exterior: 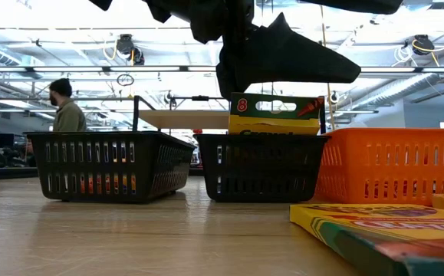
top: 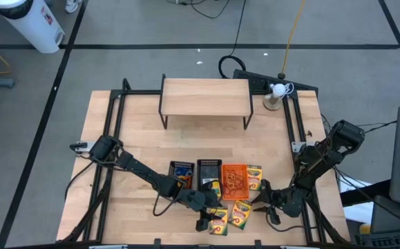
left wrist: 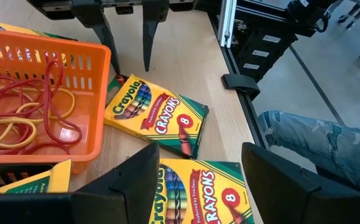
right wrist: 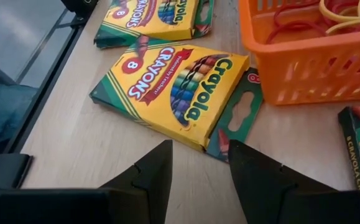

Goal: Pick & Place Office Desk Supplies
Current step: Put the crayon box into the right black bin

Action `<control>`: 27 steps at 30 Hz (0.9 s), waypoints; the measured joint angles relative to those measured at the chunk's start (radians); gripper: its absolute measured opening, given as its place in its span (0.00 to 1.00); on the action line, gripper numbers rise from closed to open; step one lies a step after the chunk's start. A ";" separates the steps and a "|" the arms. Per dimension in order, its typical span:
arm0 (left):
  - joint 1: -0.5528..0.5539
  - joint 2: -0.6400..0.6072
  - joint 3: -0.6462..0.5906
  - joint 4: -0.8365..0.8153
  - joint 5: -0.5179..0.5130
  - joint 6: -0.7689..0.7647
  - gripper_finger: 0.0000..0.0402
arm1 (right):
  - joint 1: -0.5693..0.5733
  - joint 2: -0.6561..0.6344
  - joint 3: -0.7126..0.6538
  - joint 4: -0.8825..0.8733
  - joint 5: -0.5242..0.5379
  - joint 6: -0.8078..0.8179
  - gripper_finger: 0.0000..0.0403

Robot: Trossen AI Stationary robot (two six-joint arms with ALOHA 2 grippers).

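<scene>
Three mesh trays stand in a row: two black ones [top: 181, 171] [top: 210, 173] and an orange one [top: 235, 181] with red and yellow rubber bands [left wrist: 24, 112] inside. One crayon box [exterior: 275, 115] stands upright in the middle black tray. Two more crayon boxes [top: 241, 213] [top: 218, 220] lie flat near the table's near edge, and another [top: 254, 178] lies right of the orange tray. My left gripper [top: 213, 209] is open above the nearest flat box [left wrist: 192, 193]. My right gripper [top: 263, 200] is open, facing the other flat box [right wrist: 173, 90].
A light wooden shelf [top: 205, 97] stands at the far side, and a white ball on a stand [top: 277, 91] sits at the far right corner. Black frame rails [left wrist: 229, 25] run along the table's right edge. A person's leg in jeans [left wrist: 316, 143] shows beyond the near edge.
</scene>
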 joint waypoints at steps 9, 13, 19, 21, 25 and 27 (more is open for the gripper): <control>0.000 0.000 0.000 0.000 0.000 0.000 0.57 | 0.000 0.000 0.000 0.032 0.000 -0.033 0.36; 0.000 0.000 0.000 0.000 0.000 0.000 0.57 | 0.000 0.000 0.000 0.030 -0.001 -0.029 0.36; 0.000 0.000 0.000 0.000 0.000 0.000 0.57 | -0.002 0.000 0.000 0.017 -0.005 -0.028 0.36; 0.000 0.000 0.000 0.000 0.000 0.000 0.57 | -0.003 0.000 0.000 0.017 -0.006 -0.029 0.36; 0.000 0.000 0.000 0.000 0.000 0.000 0.57 | -0.003 0.000 0.000 0.022 -0.008 -0.035 0.36; 0.000 0.000 0.000 0.000 0.000 0.000 0.57 | -0.003 0.000 0.000 0.023 -0.015 -0.034 0.36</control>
